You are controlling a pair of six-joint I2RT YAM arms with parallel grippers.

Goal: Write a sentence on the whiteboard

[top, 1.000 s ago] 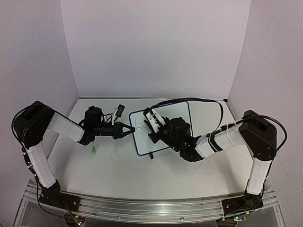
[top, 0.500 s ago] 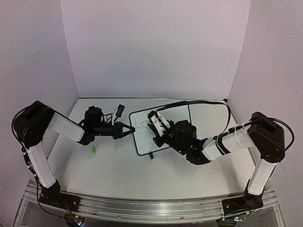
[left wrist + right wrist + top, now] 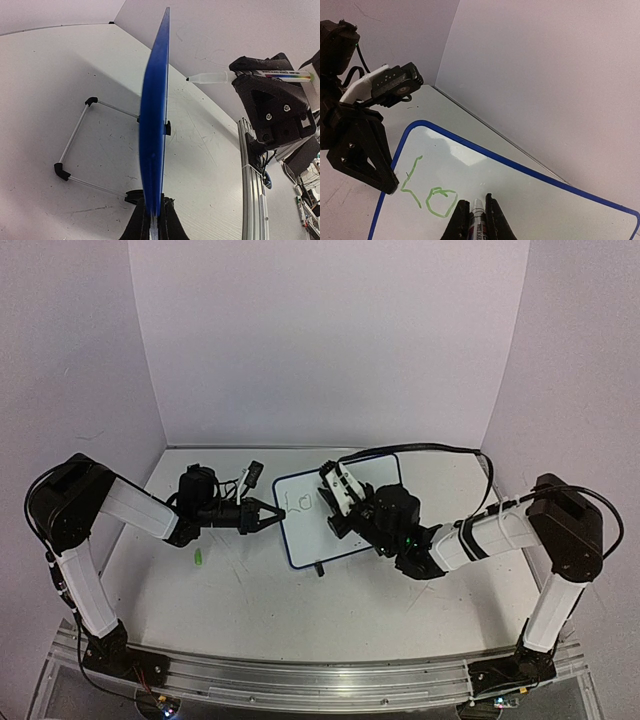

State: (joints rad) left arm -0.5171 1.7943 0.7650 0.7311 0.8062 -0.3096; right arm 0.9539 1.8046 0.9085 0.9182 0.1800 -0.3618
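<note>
The whiteboard [image 3: 300, 537] stands tilted at mid-table, with a blue rim. My left gripper [image 3: 274, 515] is shut on its left edge; the left wrist view shows the board edge-on [image 3: 155, 125] between the fingers of that gripper [image 3: 154, 212]. My right gripper [image 3: 338, 502] hovers over the board face, shut on a marker [image 3: 478, 220] whose tip is just clear of the whiteboard [image 3: 530, 200]. Of the sentence [image 3: 427, 192], only green letters reading "Lo" show, just left of the tip. The same marker [image 3: 210, 78] points at the board's face from the right.
A small green cap [image 3: 198, 558] lies on the table left of the board. The board's wire stand [image 3: 75, 135] with black feet rests behind it. Purple walls close the back and sides, and a metal rail [image 3: 300, 680] runs along the near edge.
My right gripper has shifted with the marker up and rightward over the board, uncovering the green writing. The left gripper and the board have stayed put.
</note>
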